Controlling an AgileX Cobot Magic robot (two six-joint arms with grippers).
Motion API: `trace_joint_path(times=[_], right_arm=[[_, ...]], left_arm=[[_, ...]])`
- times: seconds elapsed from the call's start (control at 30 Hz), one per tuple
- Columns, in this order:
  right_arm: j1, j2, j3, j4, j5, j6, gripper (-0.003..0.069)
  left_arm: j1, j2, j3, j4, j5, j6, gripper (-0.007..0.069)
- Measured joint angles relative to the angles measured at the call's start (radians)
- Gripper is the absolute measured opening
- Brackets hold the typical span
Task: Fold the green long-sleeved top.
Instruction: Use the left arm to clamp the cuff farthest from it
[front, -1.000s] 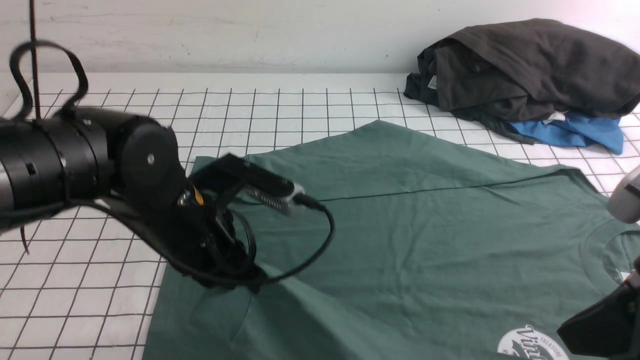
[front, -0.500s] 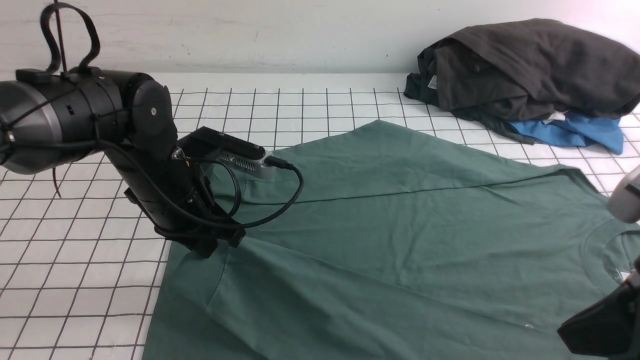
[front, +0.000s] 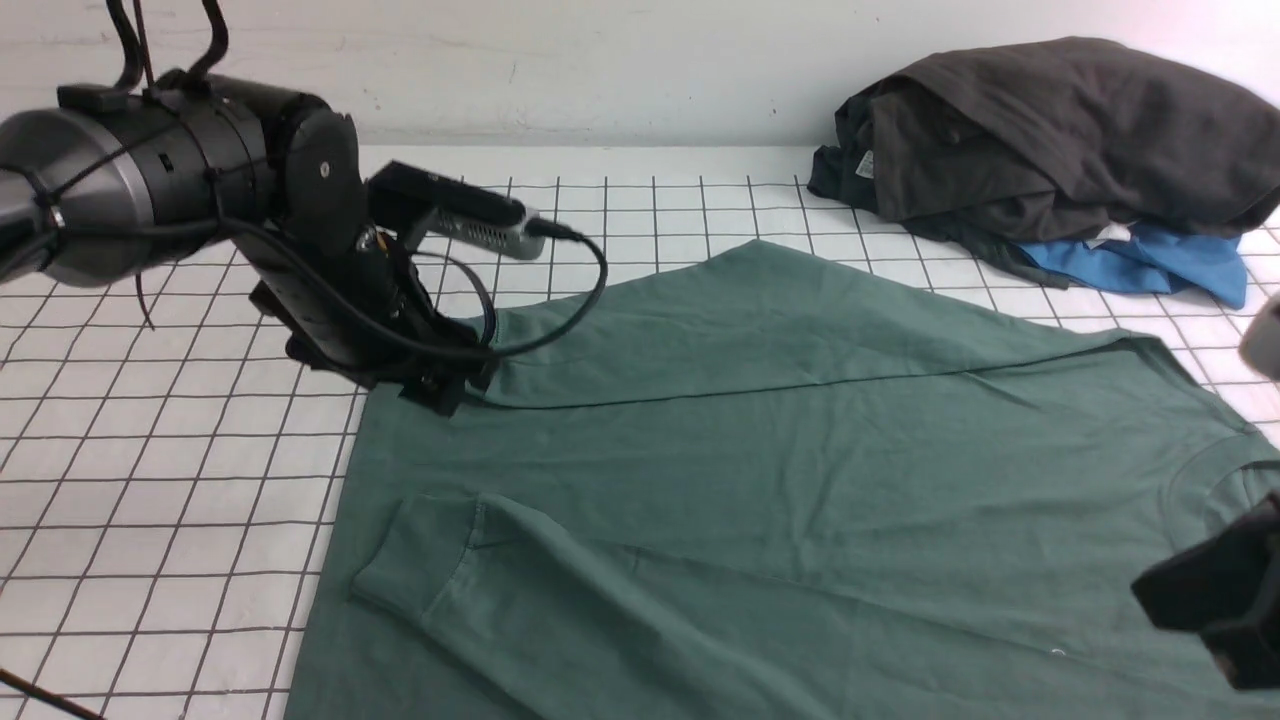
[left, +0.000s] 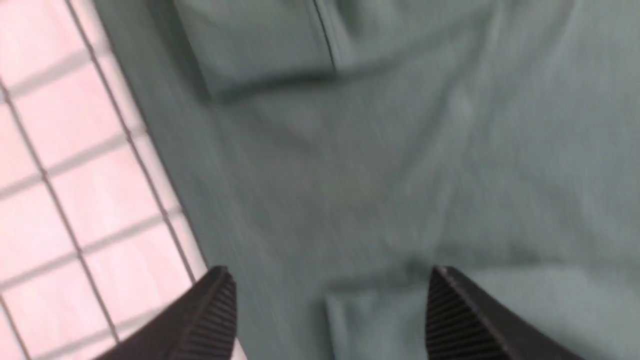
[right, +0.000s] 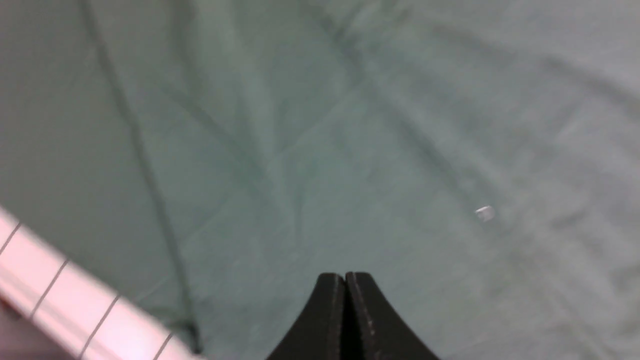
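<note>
left gripper (left: 325, 280): stands wide open, holds nothing, hangs above the green long-sleeved top (front: 780, 470) spread flat on the gridded table (front: 180, 450), by its left edge. right gripper (right: 345, 282): stands shut, empty, over the same top.

Bright, even light casts faint shadows in the crisp front view; both wrist views are soft with blur.

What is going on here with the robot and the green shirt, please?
The robot is folding the green long-sleeved top, spread on the gridded table. Both sleeves lie folded across the body. The left gripper hangs open above the fabric, holding nothing; the right gripper is shut and empty over the shirt's other end.
</note>
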Motion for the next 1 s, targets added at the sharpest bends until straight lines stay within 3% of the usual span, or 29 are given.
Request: trace_joint_path(times=[0.3,0.63,0.8,1.0], right_arm=[[0.000,0.121,-0.091,-0.071,-0.010,0.082,-0.0014],[0.000,0.168,-0.091,-0.059,-0.008,0.083,-0.0014],[0.000,0.169,-0.091,-0.057,-0.008,0.082,-0.0014],[0.001,0.169,-0.091,-0.056,-0.008,0.082,-0.0014]], left_arm=[[0.102,0.216,-0.190,-0.067,-0.005,-0.045,0.0499],[0.113,0.396,-0.307,-0.136,-0.063,-0.045,0.0486],[0.113,0.415,-0.321,-0.137,-0.073,-0.045,0.0375],[0.113,0.414,-0.321,-0.151,-0.070,-0.045,0.0081]])
